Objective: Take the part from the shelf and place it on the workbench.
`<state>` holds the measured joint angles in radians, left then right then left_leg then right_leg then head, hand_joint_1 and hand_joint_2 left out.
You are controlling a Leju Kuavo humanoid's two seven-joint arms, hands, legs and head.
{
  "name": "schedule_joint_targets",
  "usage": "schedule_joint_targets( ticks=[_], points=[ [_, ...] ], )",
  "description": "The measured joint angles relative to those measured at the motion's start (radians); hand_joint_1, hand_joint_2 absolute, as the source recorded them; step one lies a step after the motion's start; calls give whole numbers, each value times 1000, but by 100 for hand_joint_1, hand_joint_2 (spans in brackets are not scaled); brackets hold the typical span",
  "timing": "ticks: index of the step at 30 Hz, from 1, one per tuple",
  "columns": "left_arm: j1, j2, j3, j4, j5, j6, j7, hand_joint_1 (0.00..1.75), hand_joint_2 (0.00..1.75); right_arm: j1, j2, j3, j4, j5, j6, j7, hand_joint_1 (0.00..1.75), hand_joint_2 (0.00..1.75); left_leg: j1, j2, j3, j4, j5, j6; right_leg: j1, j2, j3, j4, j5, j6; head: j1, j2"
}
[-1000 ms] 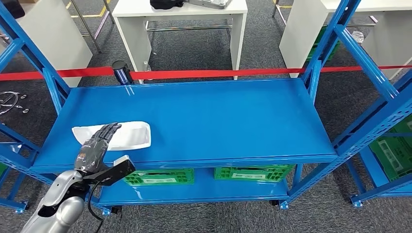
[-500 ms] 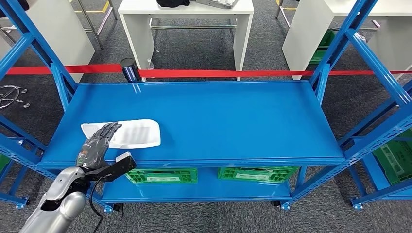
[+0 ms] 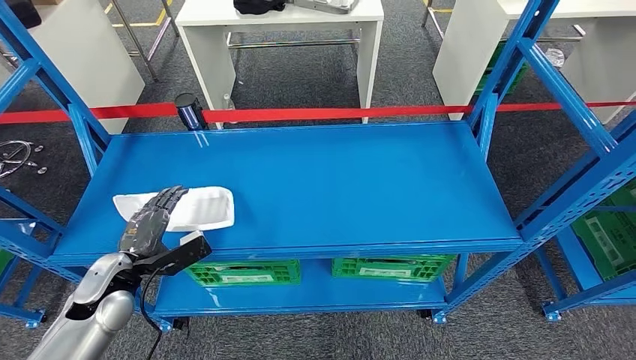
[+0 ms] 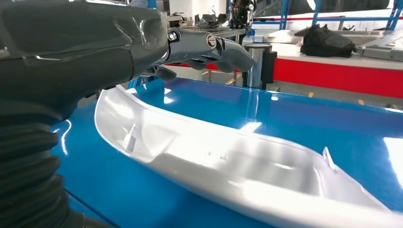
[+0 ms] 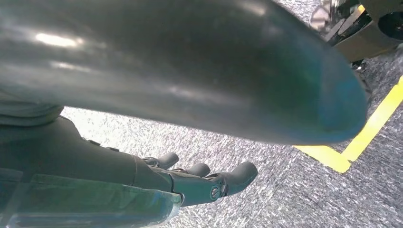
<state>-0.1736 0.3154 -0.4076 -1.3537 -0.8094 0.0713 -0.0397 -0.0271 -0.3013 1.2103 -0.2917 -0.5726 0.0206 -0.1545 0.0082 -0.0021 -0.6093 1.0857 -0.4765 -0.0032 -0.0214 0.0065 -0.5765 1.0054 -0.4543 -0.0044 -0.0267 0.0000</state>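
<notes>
A long white plastic part lies flat on the blue shelf, near its front left corner. My left hand reaches over the part's left end with its fingers stretched out above it. In the left wrist view the part shows as a shallow tray-like shell, and the dark fingers hover over its far rim without closing on it. My right hand hangs over grey carpet, fingers loosely extended and holding nothing.
Two green crates stand on the lower shelf. A red barrier tape and a black post run behind the shelf. White tables stand beyond. Blue uprights frame the right side.
The whole view swayed to one side and came back. My left hand stays over the part's left end, edging slightly further onto it. The part has not moved.
</notes>
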Motion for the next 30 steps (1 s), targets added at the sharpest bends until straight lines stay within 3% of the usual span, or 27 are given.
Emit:
schedule_joint_targets(
  ticks=[2,6,7,9,11,12,14,16,17,20,22,25,26,27,28,30],
  points=[
    [-4,0,-1,1,0,0,0,0,175,-1,1,0,0,0,0,0,0,0,-6,0,36,-76,17,8,3,0,-3,0,1,5,0,0],
    [-7,0,-2,2,0,0,0,0,175,-3,1,1,0,0,0,0,0,0,-8,1,45,-99,27,28,2,0,-14,12,-6,22,2,0],
    [-8,0,-2,2,0,0,0,0,175,-3,1,1,0,1,0,0,0,0,-6,2,49,-107,33,34,2,-1,-31,48,-24,20,3,0],
    [-9,-2,-4,3,0,0,0,0,175,-3,0,2,0,1,0,0,0,0,-6,2,50,-112,38,41,2,-1,-92,178,-80,12,5,0],
    [-9,-4,-6,6,0,-1,0,0,175,-3,0,4,1,1,0,0,0,0,-9,1,48,-111,38,42,3,-1,-141,279,-111,14,5,0],
    [-9,-5,-7,8,0,-1,0,0,175,-3,0,5,1,1,0,0,0,0,-9,1,47,-109,38,42,3,-1,-140,276,-104,20,5,0],
    [-9,-6,-9,10,0,-2,0,0,175,-3,-1,7,1,1,0,0,0,0,-9,0,47,-104,35,38,1,-2,-84,161,-54,37,5,0],
    [-10,-7,-9,11,0,-3,0,0,175,-5,-2,8,1,2,0,0,0,0,-13,-1,44,-95,29,30,1,-3,-21,35,-12,37,5,0],
    [-10,-7,-9,11,0,-3,0,0,175,-5,-3,8,1,2,1,1,0,0,-15,-2,42,-91,27,26,2,-3,-7,7,-4,31,5,0],
    [-11,-6,-9,12,0,-3,0,0,175,-5,-2,9,1,5,1,2,0,0,-14,-2,36,-86,24,16,3,-3,-4,-2,1,13,5,0],
    [-12,-6,-8,12,0,-3,0,0,175,-6,-1,10,1,8,2,2,0,0,-11,-1,17,-44,-5,6,-2,-3,-2,-4,3,3,2,0],
    [-14,-6,-7,22,-4,-6,2,0,175,-7,0,10,1,11,4,2,0,0,-3,0,-69,144,-95,-10,-3,-3,-2,-4,3,-4,-1,0],
    [-15,-6,-7,28,-6,-7,3,0,175,-8,1,10,1,12,6,2,0,0,-1,0,-93,193,-109,-12,-2,-3,-3,-4,3,-4,-1,0],
    [-15,-6,-7,35,-8,-9,4,0,175,-8,1,10,1,12,8,2,0,0,1,0,-101,206,-104,-12,-1,-3,-3,-4,3,-4,-1,0],
    [-17,-6,-7,42,-8,-10,5,0,175,-9,2,11,1,12,11,2,0,0,1,0,-87,178,-81,-11,-1,-2,-2,-4,3,-3,-1,0],
    [-28,-6,-6,57,-10,-15,5,82,175,-11,4,11,1,11,15,2,0,0,0,0,-19,40,-14,-1,1,-2,1,-4,3,-3,-1,0]
  ],
)
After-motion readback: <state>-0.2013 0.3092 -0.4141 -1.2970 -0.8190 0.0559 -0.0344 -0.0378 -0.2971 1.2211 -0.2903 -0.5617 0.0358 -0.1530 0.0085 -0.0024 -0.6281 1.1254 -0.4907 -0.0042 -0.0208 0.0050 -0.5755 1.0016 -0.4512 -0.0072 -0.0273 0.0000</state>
